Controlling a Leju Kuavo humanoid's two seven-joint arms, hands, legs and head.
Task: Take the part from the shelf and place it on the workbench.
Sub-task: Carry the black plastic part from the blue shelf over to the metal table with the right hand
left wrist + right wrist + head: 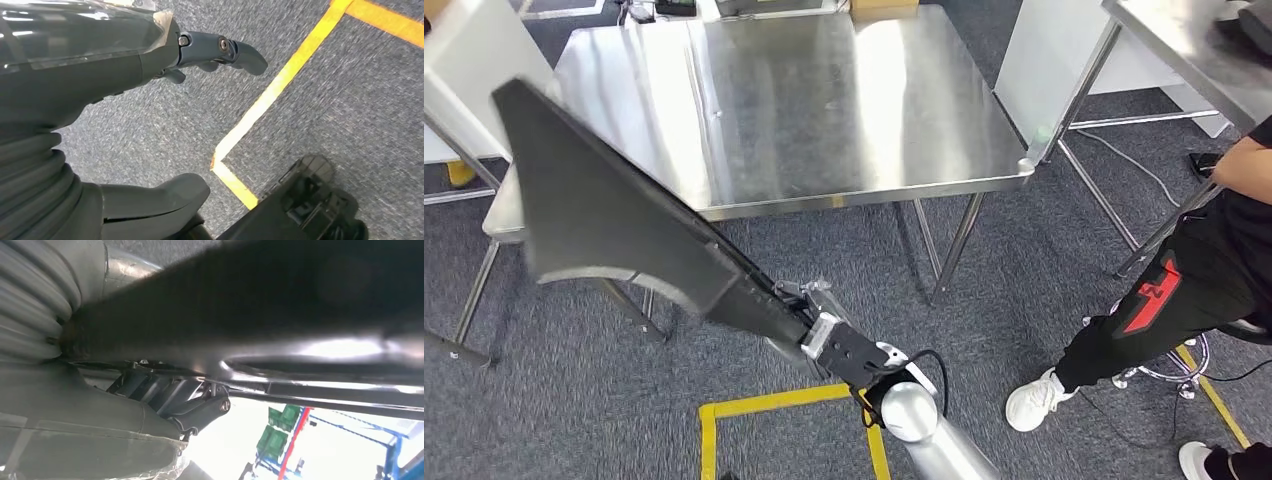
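Steel workbench [804,100] on grey carpet [1024,270], yellow floor tape [764,405] on its near side and a seated person [1214,260] off its right corner; large black part [614,205] gripped in right hand [809,325], raised over the workbench's near-left edge; left hand [150,55] slack, holding nothing.

The part [609,205] is matt black, the workbench [824,100] bright brushed steel, and the carpet [1024,300] speckled grey with yellow tape lines [764,402]. The right hand [824,335] is dark grey on a silver arm [924,425]. A person's trousers [1184,290] are black with a red mark, the shoes [1036,398] white.
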